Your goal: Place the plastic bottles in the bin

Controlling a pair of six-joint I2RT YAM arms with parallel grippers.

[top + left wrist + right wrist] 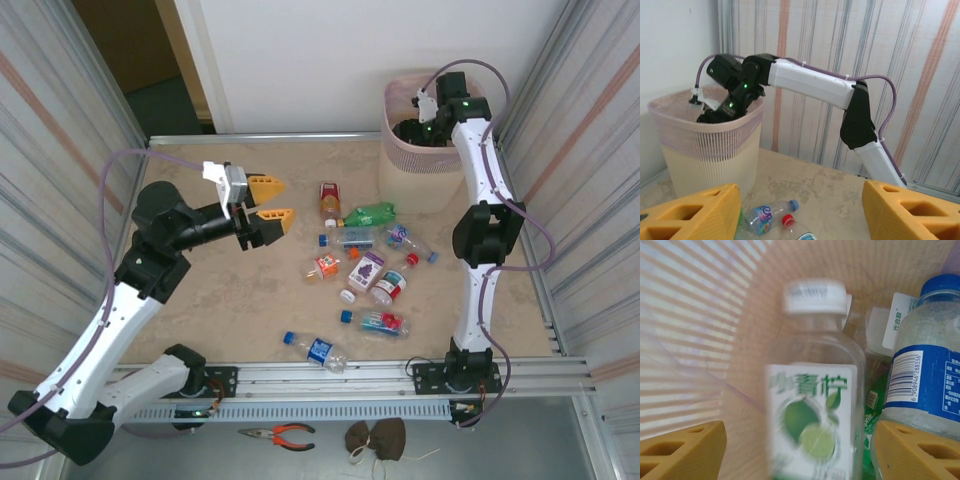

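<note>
One pair of orange-handled pliers (pixel 280 433) lay nearest, off the beige marbled bench (pixel 250 300). About ten plastic bottles (pixel 365 270) were scattered to the right of the left fingers (pixel 268 185), which were parted and empty. Beyond, between striped walls (pixel 60 150), the right fingers (pixel 682 447) stood apart inside the one bin (pixel 410 175), with a lime-label bottle (pixel 812 405) between them, touching neither.

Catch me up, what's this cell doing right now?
The right hand is down inside the bin with its jaws apart. A white-capped lime-label bottle sits between its fingers, blurred and apparently loose, so it looks like a drop in progress. It would land beside a blue-labelled bottle already in there. The left hand hovers open and empty over the table, left of the scattered bottles not yet binned.
</note>
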